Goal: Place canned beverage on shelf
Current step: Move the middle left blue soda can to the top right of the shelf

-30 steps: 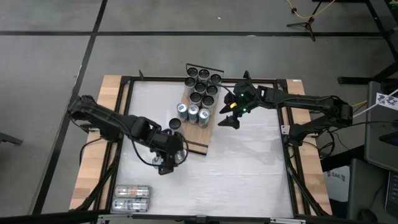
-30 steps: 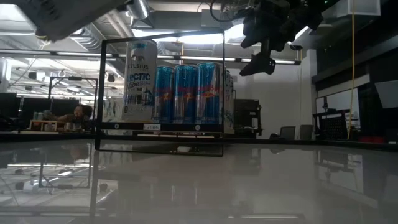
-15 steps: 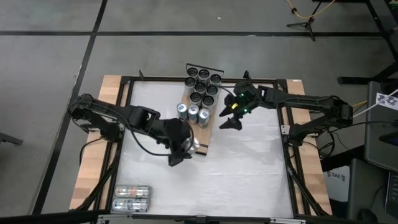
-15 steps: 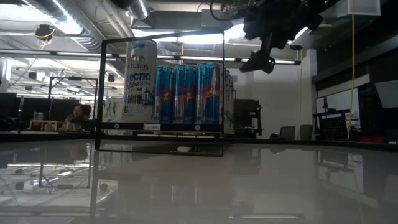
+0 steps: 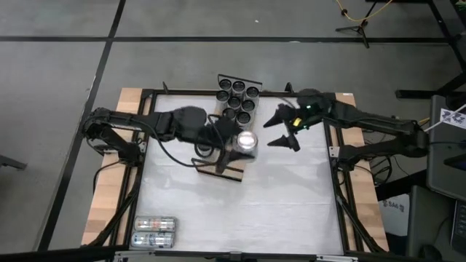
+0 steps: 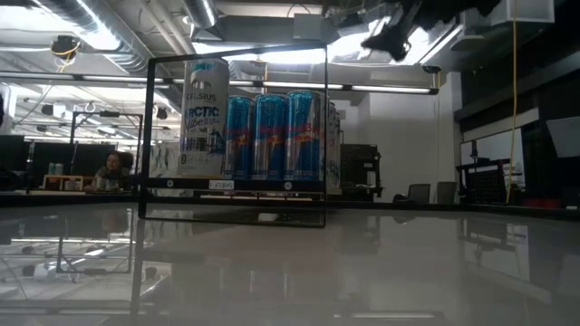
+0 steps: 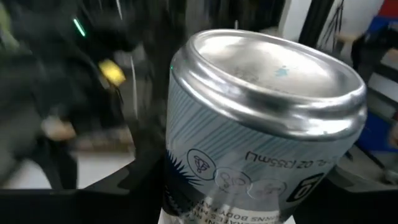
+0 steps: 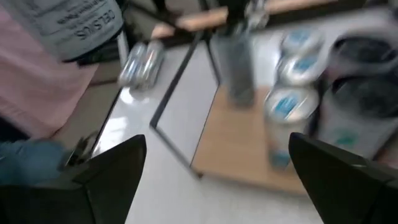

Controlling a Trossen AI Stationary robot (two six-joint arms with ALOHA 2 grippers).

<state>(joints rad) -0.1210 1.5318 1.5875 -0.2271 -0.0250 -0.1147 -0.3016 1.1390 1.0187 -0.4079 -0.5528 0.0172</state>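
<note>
The can [image 5: 245, 141] (rigid, probably slippery) is hanging mid-frame, clamped around its body by the left gripper [image 5: 231, 143]; right gripper [image 5: 285, 133] is gaping wide.

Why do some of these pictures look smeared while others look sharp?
Right wrist view: shelf and cans streaked by motion. Left wrist view: the held can is crisp, background blurred. Low view: sharp, with the glossy table mirroring ceiling lights.

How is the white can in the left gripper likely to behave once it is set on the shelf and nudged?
The can is tall and slim, so it probably tips easily if pushed high up. Its smooth, rounded metal wall would likely roll if it fell. The left gripper holds it over the shelf; the body looks rigid and undented, possibly full, though weight cannot be seen.
</note>
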